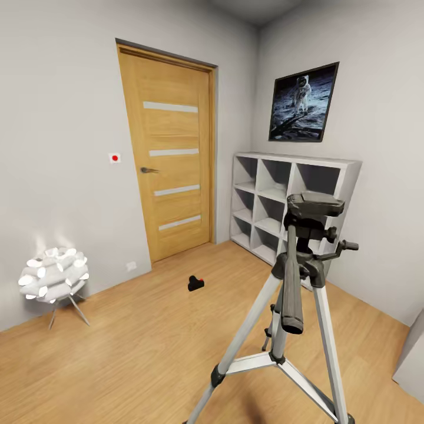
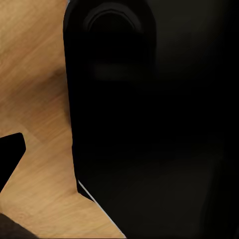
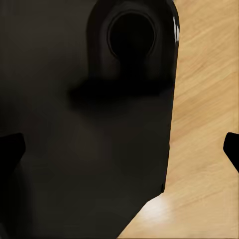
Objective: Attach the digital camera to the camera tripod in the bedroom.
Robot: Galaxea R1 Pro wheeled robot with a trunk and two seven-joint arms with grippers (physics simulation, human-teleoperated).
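Fingers of the left arm show as one dark tip (image 2: 11, 154) at the left edge of the left wrist view, and those of the right arm as dark tips (image 3: 10, 149) at both side edges of the right wrist view, set wide apart with nothing between them; how far the left pair is spread I cannot tell. Lower right in the head view stands the camera tripod (image 1: 294, 306) on the wood floor (image 1: 135, 353), its top plate bare. Left of centre, the digital camera (image 1: 195, 283) lies on the floor, well apart from the tripod, before the wooden door (image 1: 168, 153) and left of the grey cube shelf (image 1: 277, 200).
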